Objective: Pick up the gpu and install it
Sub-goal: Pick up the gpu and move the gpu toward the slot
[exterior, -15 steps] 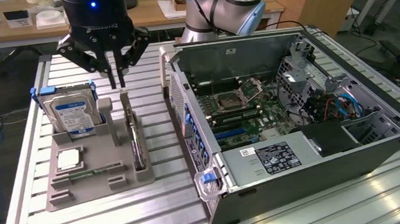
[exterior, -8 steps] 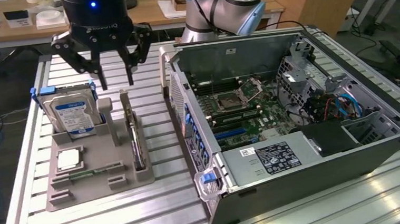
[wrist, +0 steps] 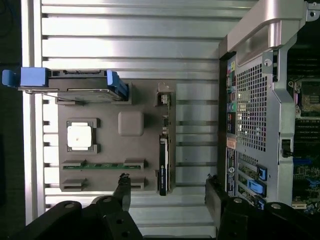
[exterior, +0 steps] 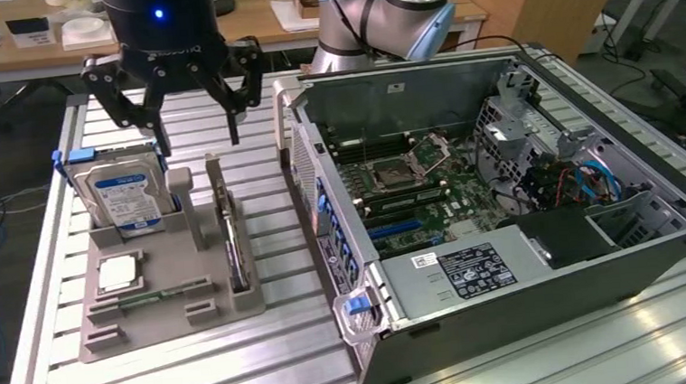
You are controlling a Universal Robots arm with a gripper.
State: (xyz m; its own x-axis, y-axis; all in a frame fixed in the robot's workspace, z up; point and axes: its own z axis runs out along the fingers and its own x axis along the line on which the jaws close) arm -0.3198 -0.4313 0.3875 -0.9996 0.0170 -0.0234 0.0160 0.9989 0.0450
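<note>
Grey plastic tray (exterior: pixel 163 304) on slatted counter (exterior: pixel 295 367) holds gpu (exterior: pixel 231 240) upright on edge in slot, likely leaving top edge free for pinch. End effector (exterior: pixel 198 134) hangs above it, fingers spread wide, empty. Open computer case (exterior: pixel 569 312) just beside tray, motherboard exposed to receive card.

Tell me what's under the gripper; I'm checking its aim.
The gpu, standing on edge in the grey holder, lies below the open gripper. Its lower edge is hidden in the holder's slot.
</note>
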